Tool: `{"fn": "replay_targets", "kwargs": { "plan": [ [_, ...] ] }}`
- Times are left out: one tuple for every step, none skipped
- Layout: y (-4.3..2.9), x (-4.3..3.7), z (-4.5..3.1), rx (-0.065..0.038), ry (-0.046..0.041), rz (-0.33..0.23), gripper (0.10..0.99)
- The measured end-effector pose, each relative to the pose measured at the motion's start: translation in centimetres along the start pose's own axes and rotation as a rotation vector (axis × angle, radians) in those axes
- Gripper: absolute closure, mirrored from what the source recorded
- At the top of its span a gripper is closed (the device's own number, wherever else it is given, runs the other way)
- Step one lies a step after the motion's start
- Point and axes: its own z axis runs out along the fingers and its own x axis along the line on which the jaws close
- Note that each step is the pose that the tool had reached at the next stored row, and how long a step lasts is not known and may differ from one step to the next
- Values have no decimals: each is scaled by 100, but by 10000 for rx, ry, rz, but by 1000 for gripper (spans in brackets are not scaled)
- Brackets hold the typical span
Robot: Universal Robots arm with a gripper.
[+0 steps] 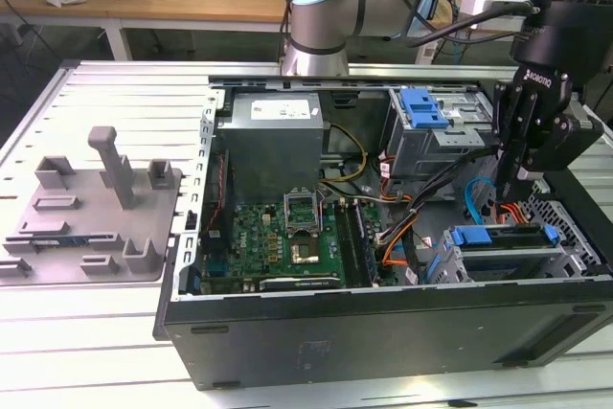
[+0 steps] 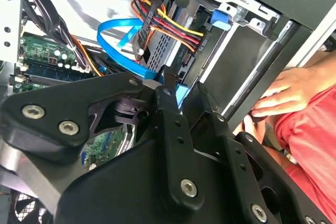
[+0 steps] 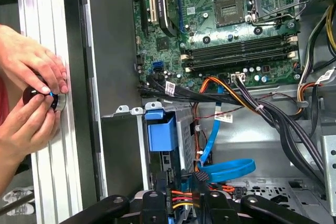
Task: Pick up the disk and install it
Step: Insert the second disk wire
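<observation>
The disk stands on edge in the drive cage at the case's front corner, on the exterior view's right. Its blue carrier bracket is on top. In the first wrist view the blue bracket sits in the cage. A red, yellow and black power lead and a blue data cable run beside it. My gripper hangs just above the disk with its fingers pointing down. A narrow gap shows between the fingertips and nothing is held. The gripper frames the power lead in the first wrist view.
The open computer case holds a motherboard, a grey power supply, an upper bay with a blue latch and cable bundles. A grey fixture plate lies outside the case. A person's hands rest on the table rail.
</observation>
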Motion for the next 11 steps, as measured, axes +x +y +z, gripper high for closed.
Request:
{"fn": "replay_targets", "kwargs": {
  "plan": [
    [0,-1,1,-4,-45,-2,757],
    [-1,2,2,-14,-146,-5,757],
    [-1,7,3,-31,-321,-11,757],
    [-1,10,4,-41,-431,-15,757],
    [-1,10,4,-45,-466,-15,757],
    [-1,10,4,-43,-466,-16,757],
    [-1,11,4,-44,-463,-15,757],
    [-1,11,4,-46,-450,-16,757],
    [0,12,4,-51,-435,-15,757],
    [-1,11,5,-47,-428,-31,757],
    [-1,10,6,-37,-425,-69,757]
  ]
}}
